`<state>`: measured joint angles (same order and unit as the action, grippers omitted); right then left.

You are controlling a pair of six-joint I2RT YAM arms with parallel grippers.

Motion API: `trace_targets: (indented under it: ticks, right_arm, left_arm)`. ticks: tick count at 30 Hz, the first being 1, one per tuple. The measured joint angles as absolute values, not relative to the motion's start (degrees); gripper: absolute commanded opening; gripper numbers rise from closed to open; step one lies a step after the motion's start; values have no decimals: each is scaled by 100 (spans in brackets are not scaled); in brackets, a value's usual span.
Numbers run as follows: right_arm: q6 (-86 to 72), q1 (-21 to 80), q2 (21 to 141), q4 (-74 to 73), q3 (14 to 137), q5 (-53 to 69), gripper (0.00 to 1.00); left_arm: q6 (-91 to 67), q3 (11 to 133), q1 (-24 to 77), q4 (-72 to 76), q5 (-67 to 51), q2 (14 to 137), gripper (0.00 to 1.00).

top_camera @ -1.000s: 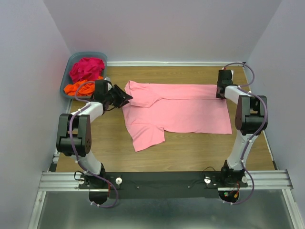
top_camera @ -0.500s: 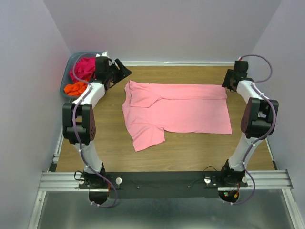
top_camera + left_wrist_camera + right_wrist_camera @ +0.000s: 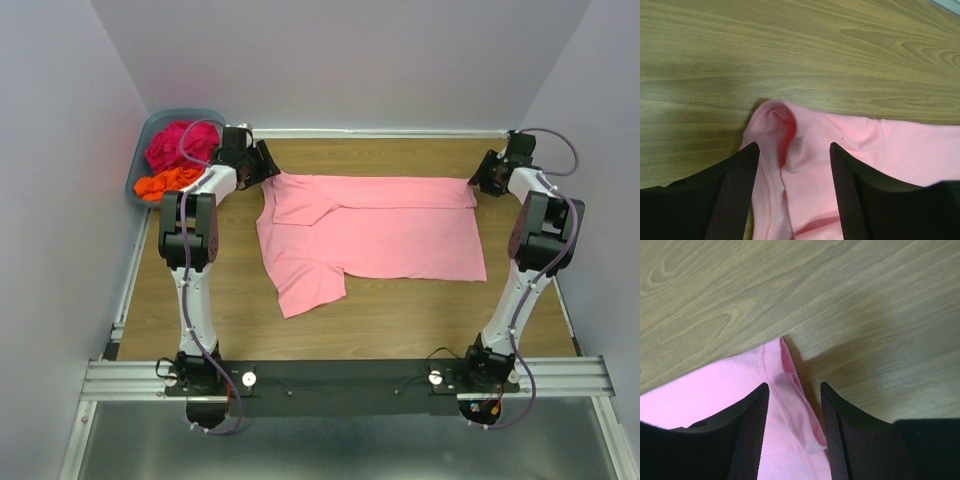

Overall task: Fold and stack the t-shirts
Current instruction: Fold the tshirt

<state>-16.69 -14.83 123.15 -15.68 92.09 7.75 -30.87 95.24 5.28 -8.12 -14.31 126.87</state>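
Left gripper stands spread at the far left corner of the light pink t-shirt, its two fingers either side of a raised fold of cloth, not pinching it. Right gripper is likewise spread at the shirt's far right corner, with the hemmed edge lying between its fingers. The pink shirt lies partly folded across the middle of the wooden worktop, one sleeve pointing toward the near side. At the far left, a grey-blue basket holds the magenta t-shirt and the orange t-shirt, bunched together.
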Motion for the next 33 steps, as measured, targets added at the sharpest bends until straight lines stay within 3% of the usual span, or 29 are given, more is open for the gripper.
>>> trace_targets:
  ticks: [2, 11, 17, 24, 33]
  right_arm:
    - [-1704, -1472, 12407, -1581, 9231, 888, 53]
    - [-1778, -1474, 12744, -1599, 9454, 1179, 53]
    - [-1802, -1474, 12796, -1597, 9500, 1330, 52]
    - [-1820, -1474, 12884, -1592, 9585, 1492, 46]
    - [-1817, -1511, 12923, -1592, 9627, 1601, 46]
  left_arm:
    - [-3024, 9577, 528, -847, -1428, 12744, 65]
    - [-2915, 9837, 534, -854, -1446, 13010, 43]
    - [-2917, 9843, 539, -847, -1514, 13010, 41]
    - [-2941, 9926, 539, -840, -1522, 13056, 26]
    - [-2965, 10200, 539, -928, -1570, 13327, 24]
